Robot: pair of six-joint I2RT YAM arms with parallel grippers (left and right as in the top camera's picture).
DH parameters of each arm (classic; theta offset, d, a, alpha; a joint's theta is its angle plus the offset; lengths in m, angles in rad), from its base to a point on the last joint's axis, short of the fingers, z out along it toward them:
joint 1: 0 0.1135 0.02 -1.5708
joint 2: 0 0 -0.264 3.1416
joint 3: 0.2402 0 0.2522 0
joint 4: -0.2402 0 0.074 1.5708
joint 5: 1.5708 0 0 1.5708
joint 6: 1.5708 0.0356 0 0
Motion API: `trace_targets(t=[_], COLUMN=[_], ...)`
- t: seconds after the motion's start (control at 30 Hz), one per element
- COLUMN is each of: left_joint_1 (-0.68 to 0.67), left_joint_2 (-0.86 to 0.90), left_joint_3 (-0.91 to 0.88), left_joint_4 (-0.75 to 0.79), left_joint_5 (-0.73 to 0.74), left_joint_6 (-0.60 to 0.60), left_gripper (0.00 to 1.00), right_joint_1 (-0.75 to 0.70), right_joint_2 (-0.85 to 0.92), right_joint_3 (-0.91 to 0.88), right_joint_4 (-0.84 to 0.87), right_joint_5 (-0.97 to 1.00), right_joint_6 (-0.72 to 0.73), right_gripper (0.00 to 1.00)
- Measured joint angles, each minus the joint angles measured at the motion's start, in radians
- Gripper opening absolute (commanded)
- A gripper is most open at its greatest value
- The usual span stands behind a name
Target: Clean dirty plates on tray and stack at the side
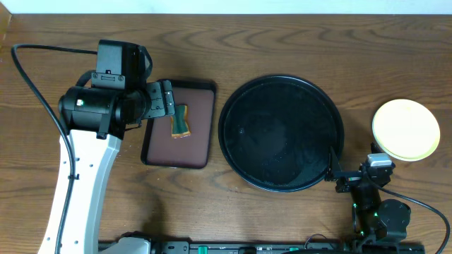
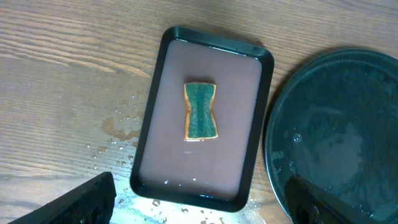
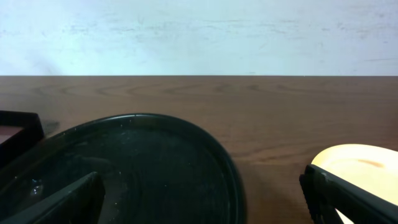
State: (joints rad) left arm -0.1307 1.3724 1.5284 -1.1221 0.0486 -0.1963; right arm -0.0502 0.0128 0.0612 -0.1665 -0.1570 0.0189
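Note:
A pale yellow plate lies on the table at the far right, beside the round black tray, which holds nothing. It also shows in the right wrist view. The light blue and mint green plates are out of view. My right gripper is open and empty, low between the round tray and the yellow plate. My left gripper is open and empty above the left side of a rectangular tray.
The black rectangular tray holds brownish water and a green-and-tan sponge, also seen from overhead. Water is spilled on the wood in front of it. The round tray's edge lies just to its right.

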Motion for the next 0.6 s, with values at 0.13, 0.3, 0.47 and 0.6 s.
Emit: trace_targets(t=[0.13,0.3,0.47,0.6], left_joint_1=[0.0,0.0,0.0,0.0], left_joint_2=[0.0,0.0,-0.025,-0.131], left_joint_3=[0.0,0.0,-0.008,-0.051], left_joint_4=[0.0,0.0,0.003,0.002], left_joint_5=[0.0,0.0,0.0,0.0], left_joint_6=[0.0,0.0,0.0,0.0], left_gripper=[0.88,0.88,0.88,0.88], right_joint_1=[0.0,0.0,0.0,0.0], right_joint_2=[0.0,0.0,0.0,0.0], right_joint_3=[0.0,0.0,-0.001,-0.001], right_joint_4=[0.0,0.0,0.0,0.0], right_joint_5=[0.0,0.0,0.0,0.0], right_joint_6=[0.0,0.0,0.0,0.0], right_gripper=[0.99,0.99,0.99,0.99])
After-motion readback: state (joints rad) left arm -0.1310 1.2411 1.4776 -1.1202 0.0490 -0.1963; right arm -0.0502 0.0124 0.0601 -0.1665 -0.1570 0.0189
